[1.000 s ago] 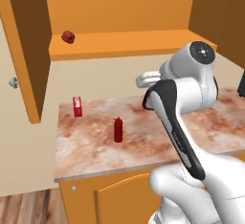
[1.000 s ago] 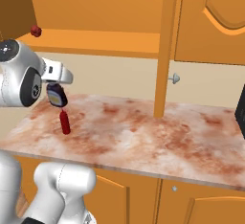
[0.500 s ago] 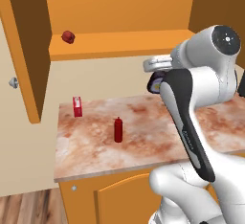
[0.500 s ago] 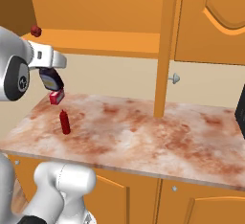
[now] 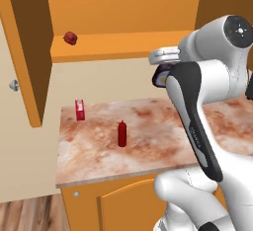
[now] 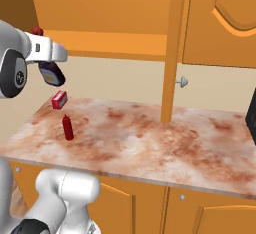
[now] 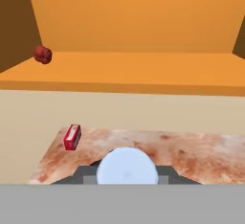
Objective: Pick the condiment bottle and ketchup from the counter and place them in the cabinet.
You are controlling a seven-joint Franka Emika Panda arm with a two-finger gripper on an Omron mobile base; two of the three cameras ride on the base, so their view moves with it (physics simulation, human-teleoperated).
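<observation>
Left base view has the ketchup (image 5: 122,134) standing upright at mid-frame on the mottled bench (image 5: 148,148), apart from a small red-and-white carton (image 5: 79,110) that stands up and to its left near the back wall. A small round red object (image 5: 70,38) sits at the upper left on the shelf of the cabinet (image 5: 123,45), whose open door (image 5: 24,52) hangs along the left edge with a metal knob showing. The white arm rises on the right, and the condiment bottle (image 5: 162,75) shows as a dark shape with a yellowish label just below the wrist, above the bench.

Right base view puts the end effector (image 6: 50,68) at the upper left, closed on the condiment bottle (image 6: 51,73), held in the air above the carton (image 6: 59,99) and the ketchup (image 6: 67,127).

Hand view looks toward the cabinet shelf (image 7: 124,72) across the upper half, the red object (image 7: 42,54) at its left end. The bottle's white cap (image 7: 127,167) sits at bottom centre, clamped between the two dark fingers (image 7: 85,175), with the carton (image 7: 72,137) to the left on the bench (image 7: 191,151).
</observation>
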